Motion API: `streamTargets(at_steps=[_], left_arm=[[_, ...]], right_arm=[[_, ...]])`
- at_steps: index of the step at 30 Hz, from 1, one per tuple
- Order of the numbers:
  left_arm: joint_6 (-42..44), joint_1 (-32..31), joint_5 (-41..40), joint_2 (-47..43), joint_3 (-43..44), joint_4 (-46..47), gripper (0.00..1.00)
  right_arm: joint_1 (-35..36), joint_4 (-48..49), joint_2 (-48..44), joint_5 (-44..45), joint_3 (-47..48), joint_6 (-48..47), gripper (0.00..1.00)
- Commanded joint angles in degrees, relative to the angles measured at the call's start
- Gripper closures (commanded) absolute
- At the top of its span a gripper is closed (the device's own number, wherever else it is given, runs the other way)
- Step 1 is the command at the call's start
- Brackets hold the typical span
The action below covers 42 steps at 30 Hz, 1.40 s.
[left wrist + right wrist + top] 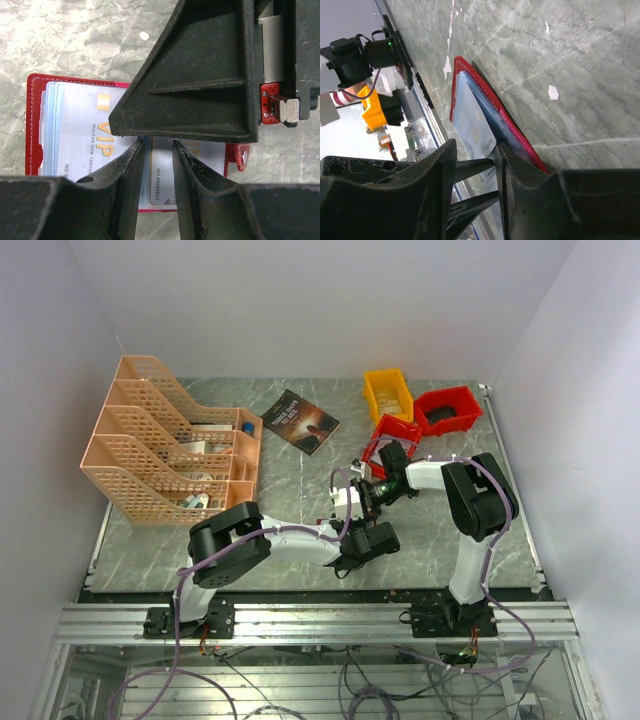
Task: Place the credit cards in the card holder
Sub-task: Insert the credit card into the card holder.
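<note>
Snagging risk: your left gripper [158, 146] and right gripper [476, 146], both slightly spread, crowd the dark red folding card holder [33, 125]; lifting could drag its pale VIP card [85, 120] out.

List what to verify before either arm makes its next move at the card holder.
1. Card holder lying open on the table: ok.
2. VIP card in among the clear pockets: ok. Fully seated: cannot tell, its end is covered.
3. Left gripper jaws parted, nothing pinched: ok.
4. Right gripper jaws parted: ok.
5. Room between the two grippers: not ok. The right one's finger sits right over the left fingertips.
6. More cards waiting to go in: cannot tell.
</note>
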Motion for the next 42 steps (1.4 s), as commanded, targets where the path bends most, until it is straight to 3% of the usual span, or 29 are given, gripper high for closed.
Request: streamTargets(at_steps=[1,11,13,14,28,36,42], left_arm=[[-1.0,0.5,-3.2,-1.6,-1.2,-1.9,0.59],[2.7,0.5,-2.5,-4.8,-3.6,1.5,0.59],[3.4,0.5,-2.2,-6.1,-4.8,2.8,0.59],[3.8,0.5,-2.2,-6.6,-5.3,3.1,0.59],[10.4,0.4,1.1,-14.4,-11.5,9.4,0.59],[22.3,0.4,8.3,-23.7,-17.5,18.1,0.57],[29.9,0.4,14.5,-34.2,-27.6,28.0,0.56]], right_arm=[[-0.1,-0.5,1.1,7.1,-0.2,-2.8,0.61],[-0.1,-1.9,-0.1,6.9,1.6,-4.6,0.46],[-0.2,-2.0,-0.7,7.1,1.7,-4.9,0.03],[-0.3,-2.0,-1.0,7.2,1.7,-5.0,0.0],[-0.9,-3.7,-8.7,10.0,2.9,-8.9,0.0],[-2.0,-3.9,-13.8,10.9,2.3,-11.4,0.0],[-5.3,-3.1,-19.7,9.3,1.6,-13.0,0.0]])
